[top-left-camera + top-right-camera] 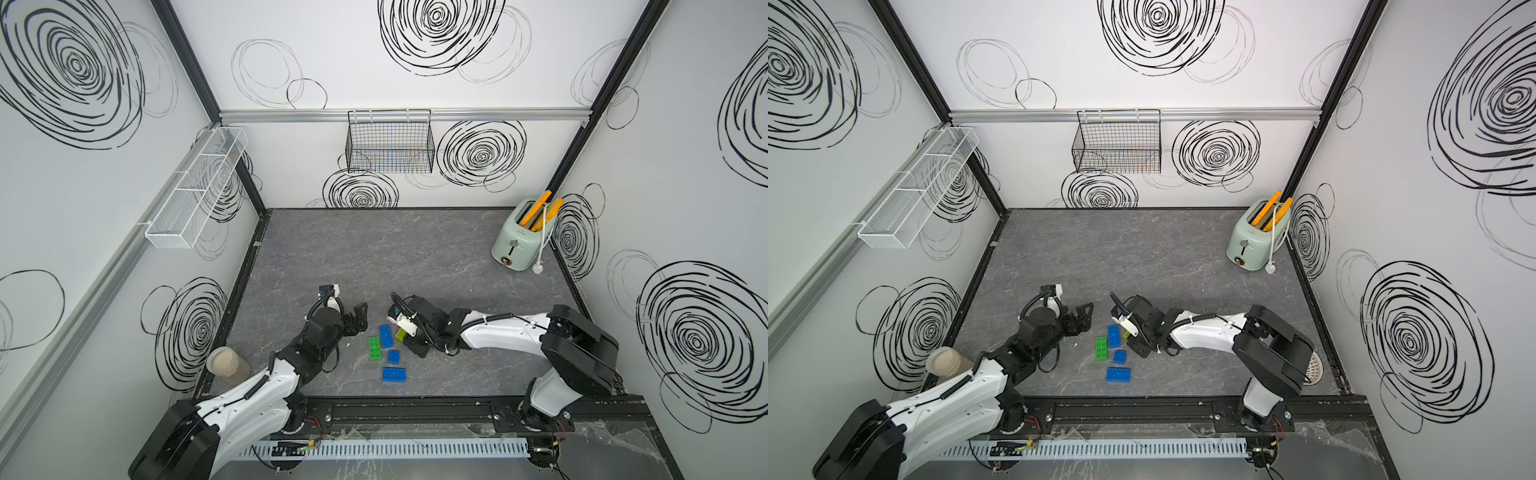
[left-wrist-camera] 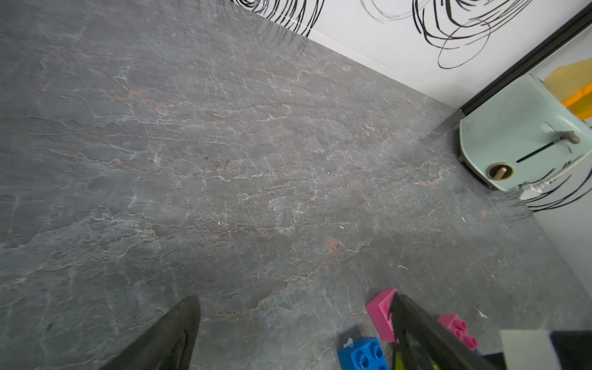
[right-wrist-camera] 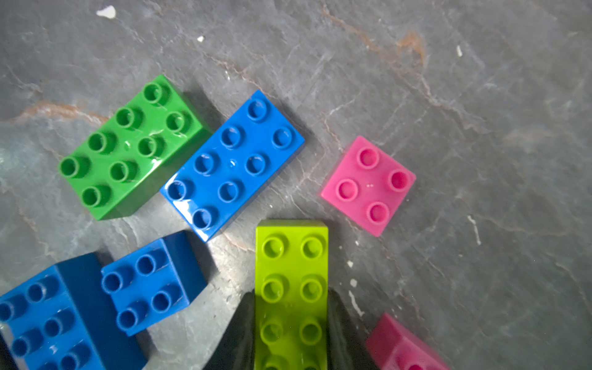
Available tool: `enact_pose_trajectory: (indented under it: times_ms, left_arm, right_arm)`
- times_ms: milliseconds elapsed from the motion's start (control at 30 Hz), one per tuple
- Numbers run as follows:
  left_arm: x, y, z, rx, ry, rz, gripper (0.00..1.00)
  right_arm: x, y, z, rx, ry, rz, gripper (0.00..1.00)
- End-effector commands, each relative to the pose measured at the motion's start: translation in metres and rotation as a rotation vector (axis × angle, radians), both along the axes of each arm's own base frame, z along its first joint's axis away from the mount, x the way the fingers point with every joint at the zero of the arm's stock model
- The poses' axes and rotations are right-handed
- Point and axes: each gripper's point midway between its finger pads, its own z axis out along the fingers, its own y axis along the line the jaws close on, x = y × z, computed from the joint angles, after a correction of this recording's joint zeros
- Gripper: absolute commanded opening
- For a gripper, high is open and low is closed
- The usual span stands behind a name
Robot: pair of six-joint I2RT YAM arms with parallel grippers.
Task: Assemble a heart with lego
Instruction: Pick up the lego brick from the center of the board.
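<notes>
On the grey table (image 1: 415, 257), the left gripper (image 1: 358, 319) hung just left of the lego (image 1: 386, 353), its jaws spread wide and holding nothing. The right gripper (image 3: 291, 293) pinched the long sides of the lime brick (image 3: 291, 256), studs up, its long axis running straight out from between the fingers. The green oblong brick (image 1: 375, 347) and the blue oblong brick (image 1: 386, 336) lay side by side, long axes roughly front to back. The second blue oblong brick (image 1: 393, 374) lay crosswise nearer the front edge. Between them sat the blue square brick (image 1: 394, 356). The pink square brick (image 3: 368, 185) and another pink brick (image 3: 403, 349) lay loose beside the lime one.
</notes>
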Motion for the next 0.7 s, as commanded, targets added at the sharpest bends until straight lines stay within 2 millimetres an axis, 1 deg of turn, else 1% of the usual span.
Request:
enact_pose_trajectory:
  times_ms: [0, 100, 233, 367, 500, 667]
  left_arm:
    - [0.016, -0.019, 0.031, -0.113, -0.070, -0.043, 0.97]
    - [0.024, -0.027, 0.031, -0.142, -0.046, -0.059, 0.97]
    - [0.032, -0.048, 0.034, -0.196, -0.017, -0.123, 0.97]
    - [0.037, -0.063, 0.034, -0.237, 0.005, -0.167, 0.97]
    - [0.037, -0.066, 0.032, -0.246, 0.014, -0.178, 0.97]
    - [0.033, -0.068, 0.029, -0.262, 0.032, -0.196, 0.97]
  right_arm:
    - [0.003, 0.000, 0.005, -0.003, 0.036, -0.006, 0.22]
    - [0.008, -0.006, 0.000, -0.036, 0.051, -0.016, 0.23]
    - [0.016, -0.017, -0.009, -0.076, 0.070, -0.056, 0.23]
    - [0.025, -0.022, -0.013, -0.082, 0.073, -0.086, 0.23]
    - [0.036, -0.020, -0.009, -0.064, 0.064, -0.105, 0.22]
    - [0.051, -0.014, -0.007, -0.049, 0.050, -0.111, 0.23]
